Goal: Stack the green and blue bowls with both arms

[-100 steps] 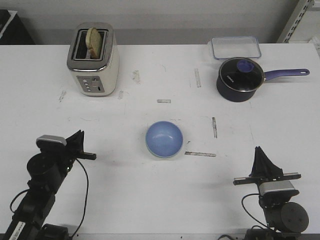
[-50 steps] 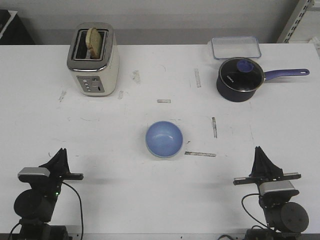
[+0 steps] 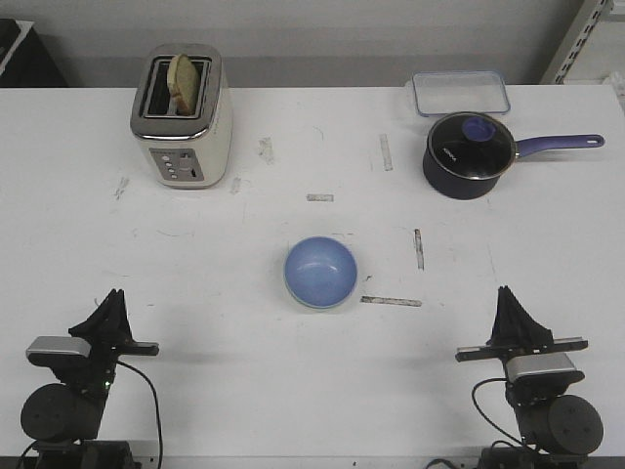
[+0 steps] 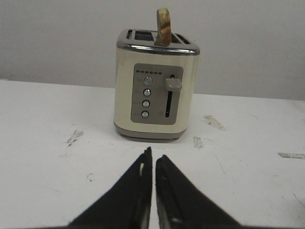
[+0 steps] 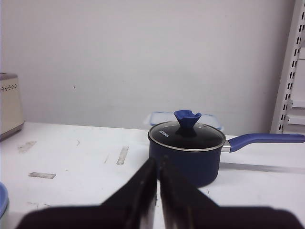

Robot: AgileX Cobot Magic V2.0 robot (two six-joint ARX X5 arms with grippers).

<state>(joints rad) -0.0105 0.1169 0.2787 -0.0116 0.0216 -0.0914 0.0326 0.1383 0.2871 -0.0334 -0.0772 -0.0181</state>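
Front view is showing the light periwinkle blue round bowl (image 3: pixel 320 272) sitting mid-table, ahead of both grippers and well apart from each. A pale green rim is peeking out under its lower edge, so the mint green bowl is probably nested beneath it; cannot tell for sure. The left black gripper (image 3: pixel 110 311) is sitting at the near left edge, fingers narrow, nearly touching and holding nothing; the left wrist view is showing the same slit. Straight beyond those fingertips, well apart, the cream two-slot toaster (image 4: pixel 157 88) with a slice of bread (image 4: pixel 164 26) is standing. The right black gripper (image 3: pixel 510 311) is parked at the near right edge, fingers also pressed narrow and empty. Beyond its fingertips the dark purple saucepan with glass lid (image 5: pixel 187 151) is standing, with the clear plastic lidded container (image 3: pixel 460 93) behind it.

Stacking is looking done, or nearly. Risk from here: any reach toward the bowl with fingers this narrow would be pushing the smooth rim and sliding it, or tipping the top bowl off.
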